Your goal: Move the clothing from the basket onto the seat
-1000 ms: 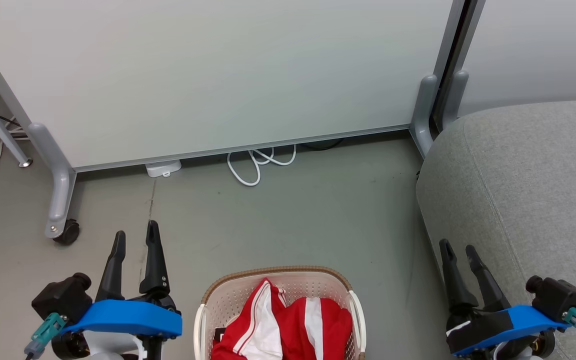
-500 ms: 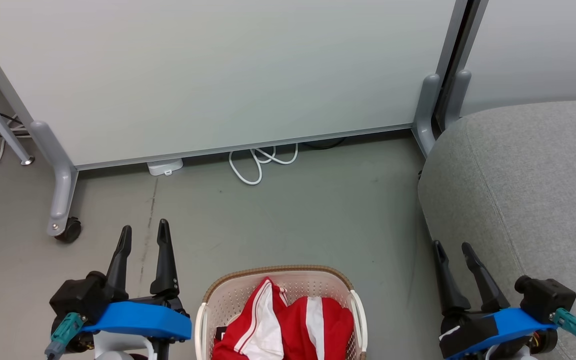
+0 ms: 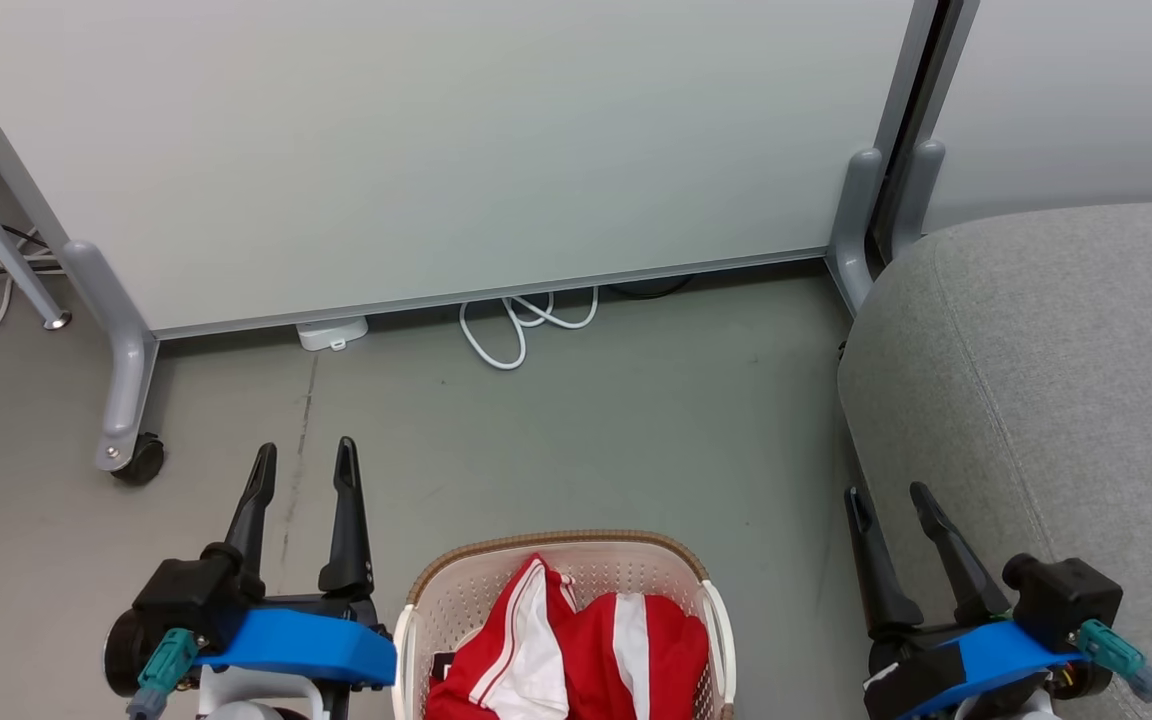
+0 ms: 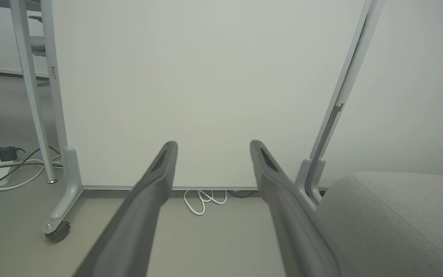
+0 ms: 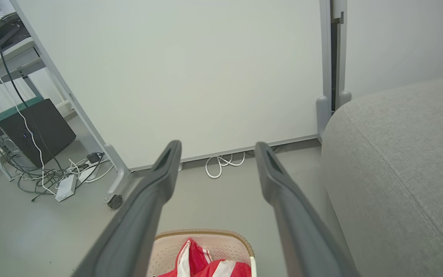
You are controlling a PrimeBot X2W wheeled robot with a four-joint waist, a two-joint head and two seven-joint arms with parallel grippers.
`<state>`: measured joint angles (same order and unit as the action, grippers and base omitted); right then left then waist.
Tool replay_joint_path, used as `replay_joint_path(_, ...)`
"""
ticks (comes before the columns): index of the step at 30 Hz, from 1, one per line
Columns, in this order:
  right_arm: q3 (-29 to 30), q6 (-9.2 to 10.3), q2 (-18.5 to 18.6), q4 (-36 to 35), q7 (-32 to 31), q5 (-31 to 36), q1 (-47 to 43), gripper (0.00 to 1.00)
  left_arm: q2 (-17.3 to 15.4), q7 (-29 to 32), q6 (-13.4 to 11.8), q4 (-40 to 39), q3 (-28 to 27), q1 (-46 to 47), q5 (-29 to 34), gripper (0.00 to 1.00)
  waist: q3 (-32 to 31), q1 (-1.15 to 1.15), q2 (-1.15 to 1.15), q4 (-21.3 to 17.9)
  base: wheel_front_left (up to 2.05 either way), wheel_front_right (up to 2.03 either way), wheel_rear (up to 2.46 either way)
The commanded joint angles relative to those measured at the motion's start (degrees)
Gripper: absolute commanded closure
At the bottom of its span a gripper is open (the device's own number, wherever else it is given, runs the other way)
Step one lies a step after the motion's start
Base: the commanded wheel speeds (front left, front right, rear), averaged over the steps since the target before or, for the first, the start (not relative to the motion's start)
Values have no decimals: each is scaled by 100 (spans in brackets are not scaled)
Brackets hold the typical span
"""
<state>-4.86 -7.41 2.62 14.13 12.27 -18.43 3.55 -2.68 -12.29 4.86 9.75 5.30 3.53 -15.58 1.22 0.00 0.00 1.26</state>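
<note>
**Head view, before the first pick.** We find the basket [image 3: 556, 541] at 6 o'clock on the grey floor [image 3: 576, 440]. The clothing [image 3: 576, 650] is heaped inside it as two red folds with white stripes. The seat [image 3: 1056, 380] lies at 3 to 4 o'clock, apart from the basket.

The left gripper [image 3: 305, 450] stands at 7 o'clock, beside the basket. The right gripper [image 3: 884, 492] stands at 5 o'clock, near the seat's edge. Each has its fingers spread and holds nothing, as both wrist views confirm.

We judge the step in hand to be the reach for the first garment. To do it well, we would:

- bring one gripper over the basket's centre and tip its fingers downward;
- close on a raised fold near the top of the heap rather than on a flat panel, keeping clear of the perforated wall;
- lift high enough for the trailing cloth to clear the rim before swinging toward 3 o'clock.
</note>
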Motion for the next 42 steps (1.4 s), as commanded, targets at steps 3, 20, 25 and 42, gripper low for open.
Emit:
replay_joint_path(3,-26,-12,39,11,89,252,67,0,-27,-78,-18,-42,36,7,237,0,-5,0,0,8,0,0,0)
replay_joint_path(20,-114,-12,41,59,260,936,23,0,-29,-258,-34,9,128,-56,840,0,-43,0,0,42,0,0,0)
replay_joint_path(25,-135,-9,42,74,304,1139,22,0,-29,-301,-27,26,159,-66,1003,0,-32,0,0,56,0,0,0)
replay_joint_path(42,-144,-9,41,93,302,1111,38,0,-27,-300,23,146,164,24,896,0,28,0,0,25,0,0,0)
